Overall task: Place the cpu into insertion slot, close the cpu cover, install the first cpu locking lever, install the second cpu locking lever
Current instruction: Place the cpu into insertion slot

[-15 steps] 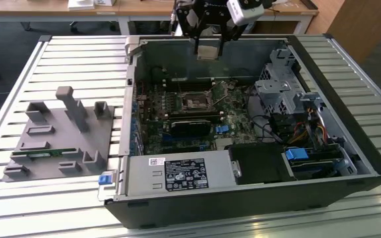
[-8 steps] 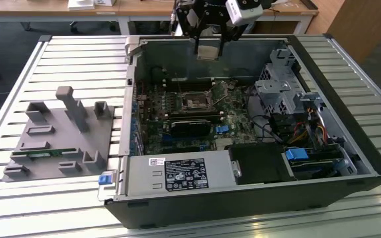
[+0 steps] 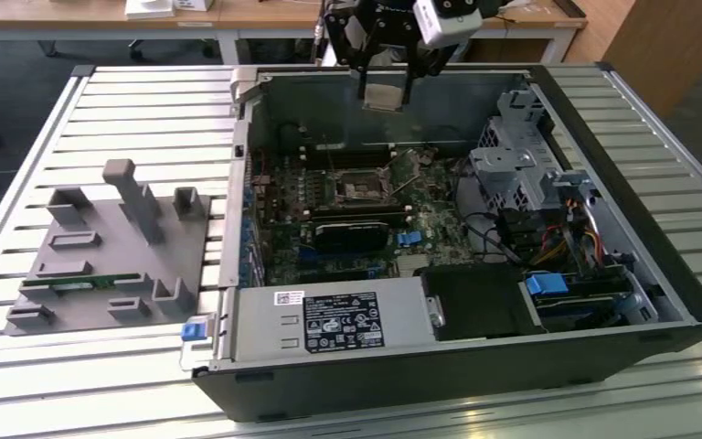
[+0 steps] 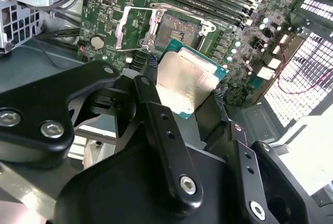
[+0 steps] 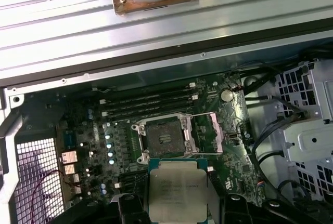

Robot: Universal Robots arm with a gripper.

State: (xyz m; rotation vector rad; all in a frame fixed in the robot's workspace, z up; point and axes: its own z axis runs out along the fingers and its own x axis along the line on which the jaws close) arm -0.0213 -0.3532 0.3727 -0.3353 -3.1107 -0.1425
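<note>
Scene: an open desktop computer case (image 3: pixel 449 384) lies on its side on a slatted metal table (image 3: pixel 34 384), its motherboard (image 3: pixel 326 210) facing up.
Landmark: the cpu socket (image 3: pixel 357 187) sits near the middle of the motherboard; in both wrist views it is a bare dark square in a silvery surround (image 4: pixel 177 29) (image 5: pixel 162 140).
Gripper: the black gripper (image 3: pixel 388 91) hangs over the case, raised well clear of the socket. Its two fingers (image 4: pixel 148 96) are clenched on opposite edges of the cpu.
Cpu: the cpu (image 3: pixel 384 94) is held in the air, not seated. In both wrist views its pale metal top (image 4: pixel 187 81) (image 5: pixel 177 190) shows between the fingers, just short of the socket and close to level.
Cpu cover: the cpu cover (image 4: pixel 121 26) stands swung open along one edge of the socket, leaving the socket uncovered.
Power supply: a grey block with a white label (image 3: pixel 326 320) lies well apart from the socket, by the case's near wall.
Fixture: a grey moulded holder (image 3: pixel 107 265) rests on the table outside the case, far from the socket.
</note>
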